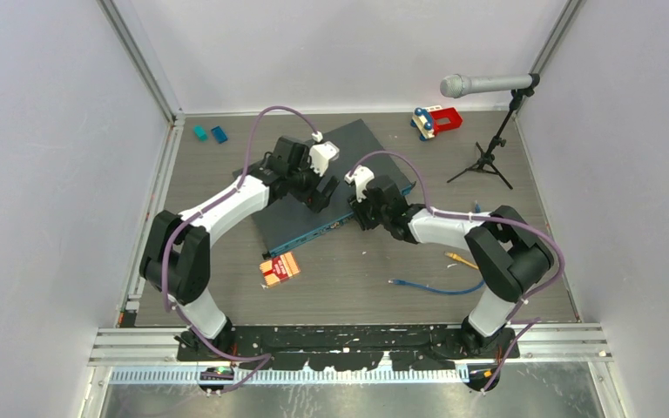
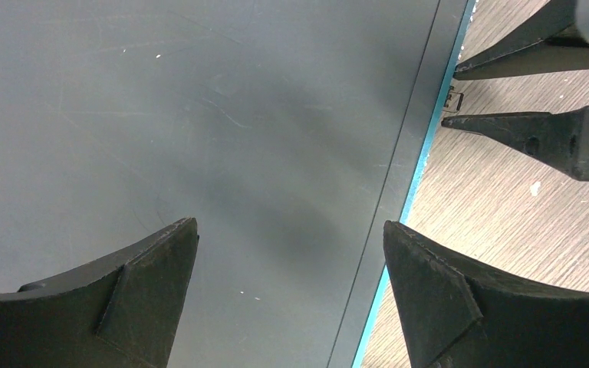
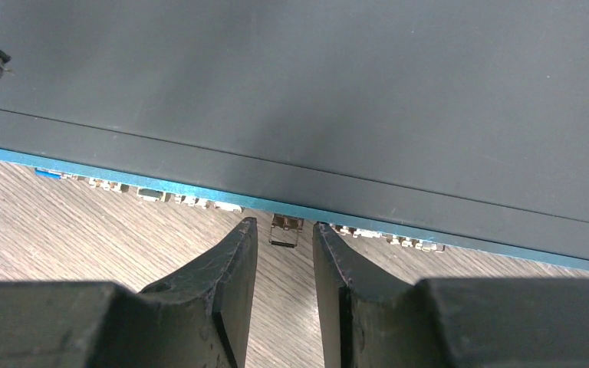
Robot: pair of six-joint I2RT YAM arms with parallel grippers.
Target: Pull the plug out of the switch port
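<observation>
The switch [image 1: 371, 144] lies at an angle in the middle of the table, dark slate top and teal front edge. A small metal plug [image 3: 285, 231] sticks out of its front edge among a row of sockets. My right gripper [image 3: 284, 224] is at that edge with one finger on each side of the plug, a narrow gap left on both sides. In the left wrist view the plug [image 2: 452, 100] shows between the right gripper's fingertips [image 2: 498, 125]. My left gripper [image 2: 291, 224] hovers wide open over the switch top [image 2: 199, 115], near its front edge, holding nothing.
A red-and-white card [image 1: 280, 268] lies in front of the switch. A blue cable [image 1: 435, 287] and a yellow piece [image 1: 462, 259] lie at the right. A microphone on a stand [image 1: 488, 84], a red toy [image 1: 436, 120] and a teal and a blue block stand at the back.
</observation>
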